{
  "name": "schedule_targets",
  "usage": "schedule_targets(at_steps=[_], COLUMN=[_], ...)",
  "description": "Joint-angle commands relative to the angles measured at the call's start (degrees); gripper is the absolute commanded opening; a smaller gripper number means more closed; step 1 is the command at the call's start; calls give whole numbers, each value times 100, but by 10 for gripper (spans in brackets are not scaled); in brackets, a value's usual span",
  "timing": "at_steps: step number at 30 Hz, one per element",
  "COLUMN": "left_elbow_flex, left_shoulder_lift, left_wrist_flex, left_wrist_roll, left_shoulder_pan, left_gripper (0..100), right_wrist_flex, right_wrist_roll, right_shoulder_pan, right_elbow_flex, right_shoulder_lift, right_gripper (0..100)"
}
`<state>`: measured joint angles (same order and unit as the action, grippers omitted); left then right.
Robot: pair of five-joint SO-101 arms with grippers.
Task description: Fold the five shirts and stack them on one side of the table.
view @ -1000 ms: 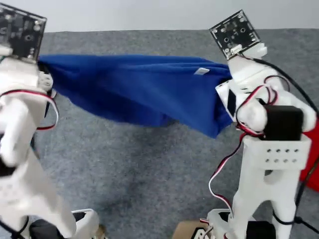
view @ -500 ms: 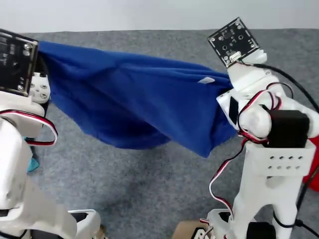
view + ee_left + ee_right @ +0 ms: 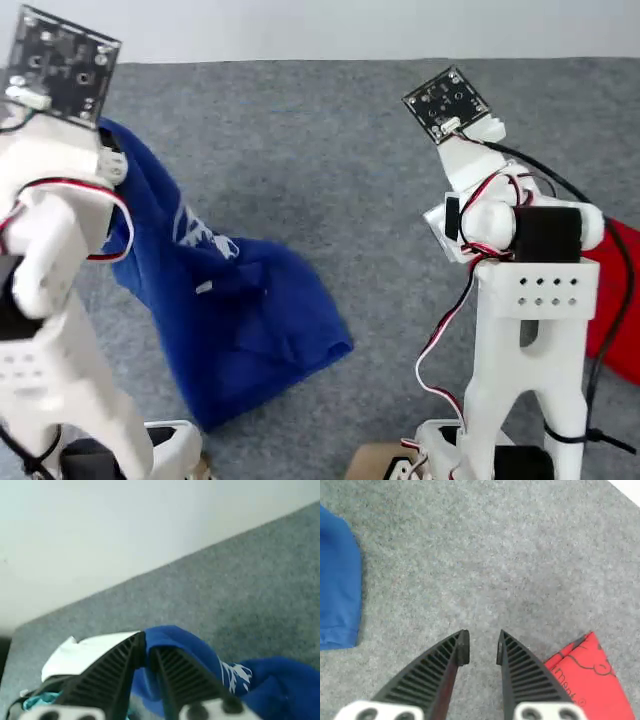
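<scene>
A blue shirt (image 3: pixel 235 330) hangs from my left gripper (image 3: pixel 148 649) and trails in a crumpled heap onto the grey table at the left front. That gripper is shut on a fold of the shirt (image 3: pixel 175 636), held above the table. A white print shows on the cloth (image 3: pixel 195 232). My right gripper (image 3: pixel 480 647) hovers open over bare grey table, holding nothing; the shirt's edge (image 3: pixel 337 580) lies off to one side of it. The right arm (image 3: pixel 500 240) stands at the right of the high view.
A red shirt (image 3: pixel 612 300) lies at the table's right edge, also seen as a red shirt corner (image 3: pixel 582 672) beside my right gripper. White and teal cloth (image 3: pixel 85 650) lies behind the left gripper. The table's middle and back are bare grey felt (image 3: pixel 330 150).
The right gripper has let go of the blue shirt and opened. The shirt, stretched between both arms before, has dropped and now hangs from the left gripper alone, heaped at the left.
</scene>
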<state>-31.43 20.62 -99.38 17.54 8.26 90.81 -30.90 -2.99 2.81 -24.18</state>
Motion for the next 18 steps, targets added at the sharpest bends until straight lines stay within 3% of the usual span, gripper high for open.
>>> schedule_targets(at_steps=[1,8,18], left_elbow_flex=[462,1771,3688], left_shoulder_lift=[35,9,18], left_wrist_flex=[-97,-79,756], left_wrist_roll=[-53,-44,-9], left_shoulder_pan=[-44,79,2075], left_gripper=[3,3,3], right_wrist_flex=[136,523,-1191], right_wrist_roll=[88,97,545], right_shoulder_pan=[-215,-1587,-3345], right_elbow_flex=[26,-360,-2110], right_shoulder_lift=[-119,-110,-110], right_gripper=[102,104,105])
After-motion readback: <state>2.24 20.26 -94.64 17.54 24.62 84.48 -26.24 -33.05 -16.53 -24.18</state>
